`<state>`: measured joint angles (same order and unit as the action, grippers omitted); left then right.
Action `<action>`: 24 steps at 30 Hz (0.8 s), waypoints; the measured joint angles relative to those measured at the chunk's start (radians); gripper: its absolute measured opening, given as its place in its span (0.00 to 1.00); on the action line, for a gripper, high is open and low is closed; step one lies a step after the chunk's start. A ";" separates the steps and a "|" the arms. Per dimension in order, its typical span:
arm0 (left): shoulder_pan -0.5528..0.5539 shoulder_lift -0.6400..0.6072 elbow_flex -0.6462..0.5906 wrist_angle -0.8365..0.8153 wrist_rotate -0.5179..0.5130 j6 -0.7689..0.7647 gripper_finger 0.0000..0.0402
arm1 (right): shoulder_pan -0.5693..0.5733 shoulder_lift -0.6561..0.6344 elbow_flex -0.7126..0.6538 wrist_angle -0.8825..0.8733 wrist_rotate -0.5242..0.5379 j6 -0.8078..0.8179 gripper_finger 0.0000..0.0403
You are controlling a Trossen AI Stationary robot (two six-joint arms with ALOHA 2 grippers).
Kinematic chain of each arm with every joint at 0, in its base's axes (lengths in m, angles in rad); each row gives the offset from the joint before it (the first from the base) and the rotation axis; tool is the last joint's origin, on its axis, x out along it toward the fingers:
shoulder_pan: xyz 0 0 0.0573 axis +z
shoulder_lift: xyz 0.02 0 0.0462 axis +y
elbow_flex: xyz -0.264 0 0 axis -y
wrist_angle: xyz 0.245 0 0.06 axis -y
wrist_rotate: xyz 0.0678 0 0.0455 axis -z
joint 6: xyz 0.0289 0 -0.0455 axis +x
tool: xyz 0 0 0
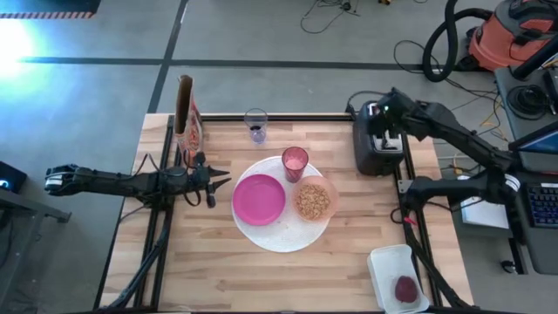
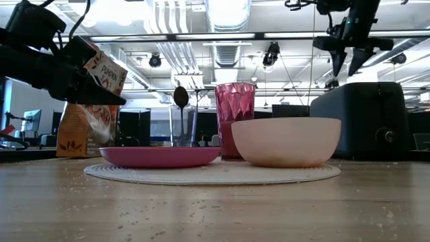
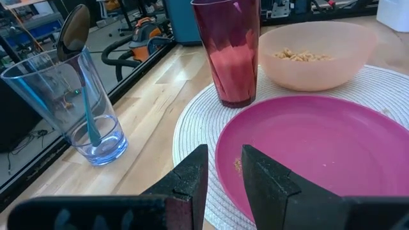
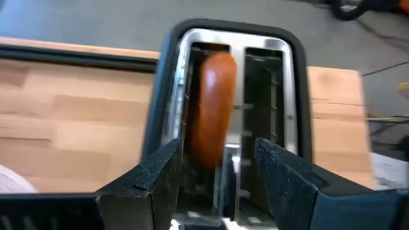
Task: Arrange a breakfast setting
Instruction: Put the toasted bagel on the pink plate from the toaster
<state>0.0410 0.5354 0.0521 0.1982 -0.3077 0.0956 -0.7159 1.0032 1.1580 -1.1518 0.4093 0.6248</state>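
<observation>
A big white round disc (image 1: 281, 234) lies mid-table. On it rest a magenta plate (image 1: 259, 199), a translucent pink bowl (image 1: 314, 201) holding cereal, and a pink tumbler (image 1: 295, 162). The blue-handled spoon (image 3: 73, 29) stands bowl-up in a clear glass (image 1: 255, 125). Round toasted bread (image 4: 214, 108) stands upright in one slot of the black toaster (image 1: 377, 144). A small dark-red fruit (image 1: 406, 289) lies in a white tray. My left gripper (image 3: 223, 153) hovers at the plate's left rim, slightly open and with nothing between its fingers. My right gripper (image 4: 220, 172) hangs open above the toaster (image 2: 366, 121), its fingers clear of the bread.
A cereal box (image 1: 186, 118) stands at the table's far left, behind my left arm. The white tray (image 1: 390, 262) sits at the near right corner. Bare wood lies along the near edge and the left side. Cables and a vacuum lie on the floor beyond the table.
</observation>
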 joint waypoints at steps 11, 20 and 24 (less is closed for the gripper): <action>0.000 0.000 0.000 -0.001 -0.001 0.000 0.19 | -0.108 0.096 -0.002 0.097 -0.025 -0.098 0.46; 0.000 -0.001 0.000 -0.007 -0.001 0.023 0.19 | -0.107 0.091 -0.002 0.116 -0.016 -0.061 0.46; 0.000 0.000 0.000 -0.007 -0.001 0.024 0.19 | -0.105 0.116 -0.002 0.117 0.015 -0.035 0.46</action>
<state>0.0410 0.5354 0.0521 0.1909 -0.3091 0.1195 -0.8210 1.1188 1.1564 -1.0348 0.4245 0.5895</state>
